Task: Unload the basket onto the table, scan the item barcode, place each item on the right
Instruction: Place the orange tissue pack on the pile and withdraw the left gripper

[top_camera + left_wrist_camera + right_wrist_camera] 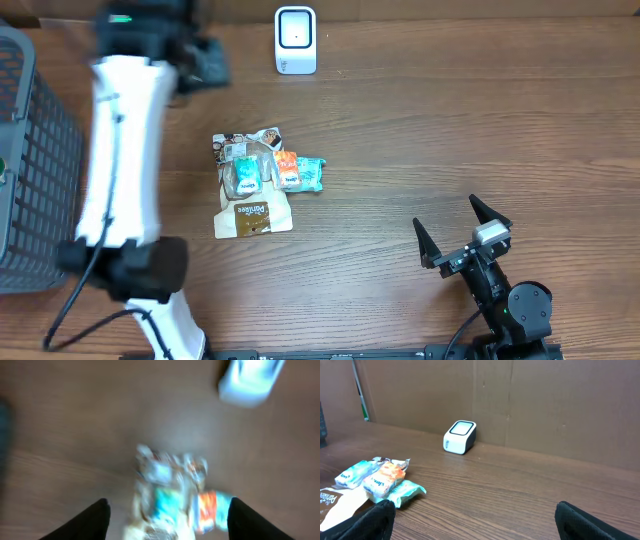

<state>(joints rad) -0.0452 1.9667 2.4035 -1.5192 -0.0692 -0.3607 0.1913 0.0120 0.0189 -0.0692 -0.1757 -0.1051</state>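
The left pincer point(167, 516) hangs over the table point(430, 130), its two fingers well apart with nothing between them. Its blurred wrist view looks down past them onto the heap of snack packets point(258, 182), which lies left of centre in the overhead view. The right pincer point(446, 214), lower right, gapes wide and empty, parked clear of the work, I'd say. The scanner point(295, 40) stands at the top edge, window upward, handy for showing it a barcode. A plastic basket point(30, 150) sits far left.
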